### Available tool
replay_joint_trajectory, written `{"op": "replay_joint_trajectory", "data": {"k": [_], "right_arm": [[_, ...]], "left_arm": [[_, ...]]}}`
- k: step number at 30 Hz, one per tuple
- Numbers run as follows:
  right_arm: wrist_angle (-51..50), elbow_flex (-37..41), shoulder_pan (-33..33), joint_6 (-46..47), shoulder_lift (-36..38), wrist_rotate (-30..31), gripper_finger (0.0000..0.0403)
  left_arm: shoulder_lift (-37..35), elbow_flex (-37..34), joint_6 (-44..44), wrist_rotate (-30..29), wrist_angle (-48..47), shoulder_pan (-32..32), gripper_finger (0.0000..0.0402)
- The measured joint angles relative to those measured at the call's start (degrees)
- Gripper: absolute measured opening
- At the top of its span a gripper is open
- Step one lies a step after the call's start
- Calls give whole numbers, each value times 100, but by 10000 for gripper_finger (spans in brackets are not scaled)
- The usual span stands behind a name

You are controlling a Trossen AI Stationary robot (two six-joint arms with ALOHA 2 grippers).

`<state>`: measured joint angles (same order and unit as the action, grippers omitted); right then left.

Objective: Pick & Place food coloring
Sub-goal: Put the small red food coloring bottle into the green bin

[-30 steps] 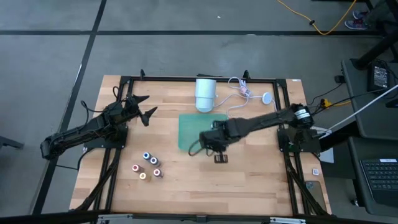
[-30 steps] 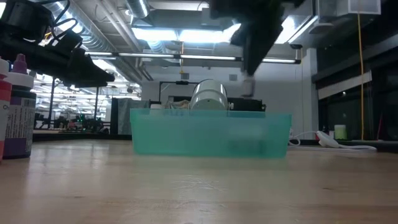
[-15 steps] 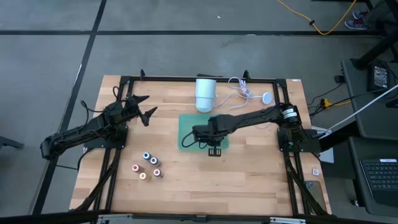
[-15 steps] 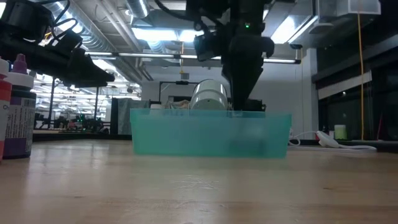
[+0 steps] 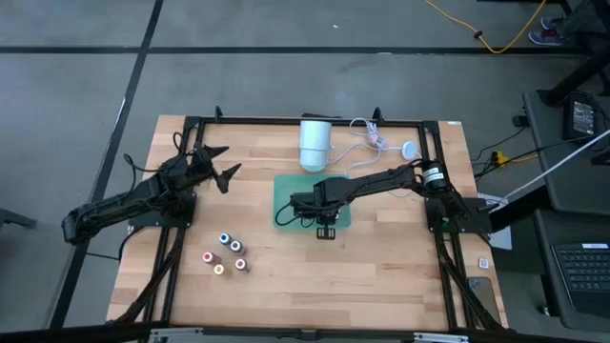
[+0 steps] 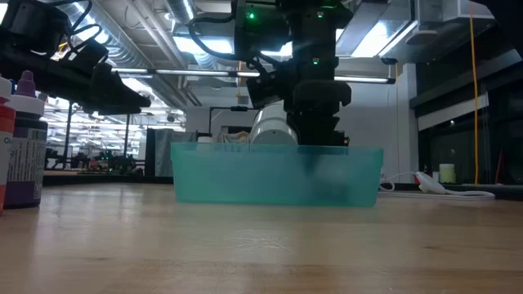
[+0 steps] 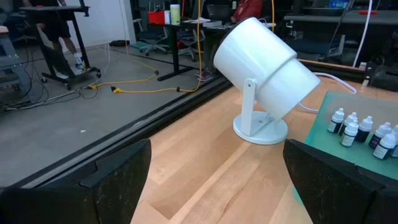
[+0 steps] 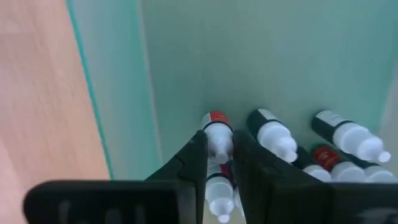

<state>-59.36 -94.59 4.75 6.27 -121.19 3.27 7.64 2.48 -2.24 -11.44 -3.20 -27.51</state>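
Several food coloring bottles (image 5: 227,255) stand upright on the wooden table near its front left; two of them show at the edge of the low view (image 6: 23,147). More white-capped bottles (image 7: 357,127) stand in the green tray (image 5: 286,191). My right gripper (image 8: 219,140) points down into the tray, shut on a small bottle (image 8: 217,134) with a red band and a white cap. In the low view it reaches behind the tray's wall (image 6: 245,175). My left gripper (image 5: 221,165) waits open at the table's left, touching nothing. My right gripper pinches the small bottle (image 8: 217,144) between its two fingers (image 8: 198,155), coming from above and pointing down. The bottle stands upright in the hold, inside the tray beside its front wall. Whether its base touches the tray's floor, I cannot tell.
A large white cylinder on a round foot (image 5: 315,143) stands just beyond the tray, with a white cable (image 5: 376,141) trailing to its right. The other bottles in the tray (image 8: 273,135) cluster close to my right gripper. Bare wood lies near the front edge.
My right gripper has carried the bottle from above the table just in front of the tray toward the far edge and slightly left. It has sunk until its fingers are inside the tray, and it has stayed shut on the bottle.
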Motion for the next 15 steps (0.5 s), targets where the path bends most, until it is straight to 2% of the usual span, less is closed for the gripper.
{"op": "replay_joint_trajectory", "data": {"k": [5,15], "right_arm": [[-28,0,-5,94,0,-317,86],[-98,0,-8,247,1,-295,157]], "left_arm": [[0,2,0,0,0,0,361],[2,2,0,0,0,0,361]]}}
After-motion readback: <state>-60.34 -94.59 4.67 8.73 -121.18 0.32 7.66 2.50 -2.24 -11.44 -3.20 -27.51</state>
